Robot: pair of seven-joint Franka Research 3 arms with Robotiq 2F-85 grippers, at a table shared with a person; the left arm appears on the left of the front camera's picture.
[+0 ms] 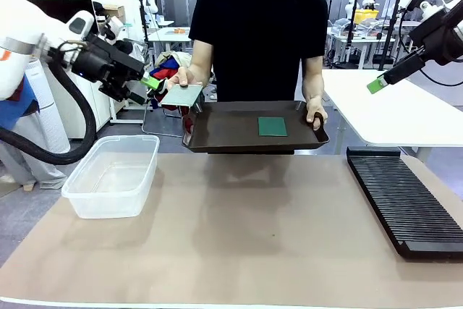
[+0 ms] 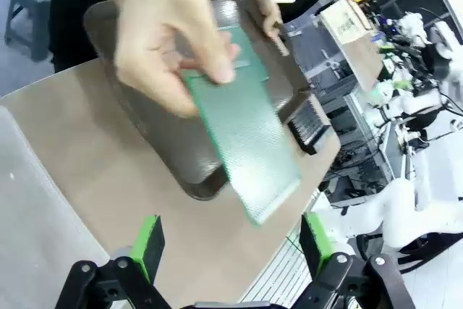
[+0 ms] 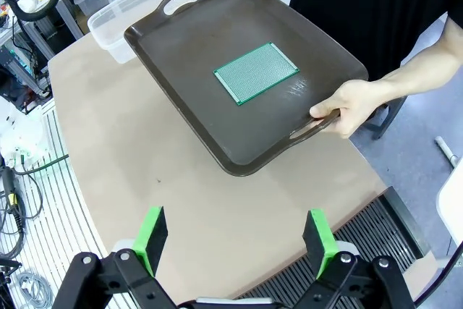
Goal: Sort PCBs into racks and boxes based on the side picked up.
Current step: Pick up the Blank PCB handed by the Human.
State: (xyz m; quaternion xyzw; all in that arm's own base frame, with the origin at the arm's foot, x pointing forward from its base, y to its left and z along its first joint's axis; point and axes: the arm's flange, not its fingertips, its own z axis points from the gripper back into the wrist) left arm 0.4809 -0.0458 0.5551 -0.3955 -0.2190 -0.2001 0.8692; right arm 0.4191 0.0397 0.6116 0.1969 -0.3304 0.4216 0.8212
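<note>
At the left gripper (image 2: 231, 244), blur obscures the PCB (image 2: 249, 142) in the person's hand (image 2: 159, 41), just beyond the pads (image 2: 148, 245); contact cannot be confirmed. Both grippers are released. A second PCB (image 1: 272, 127) lies on the tray (image 1: 217, 129), well apart from the right gripper (image 1: 376, 83). Clear tub (image 1: 108, 204) and black rack (image 1: 405, 200) rest on the tan mat (image 1: 253, 244).

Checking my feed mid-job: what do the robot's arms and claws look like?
The left arm is white with rounded links, and a thick black cable loops below it. The left claw and right claw are black, two-fingered, with bright green pads.
</note>
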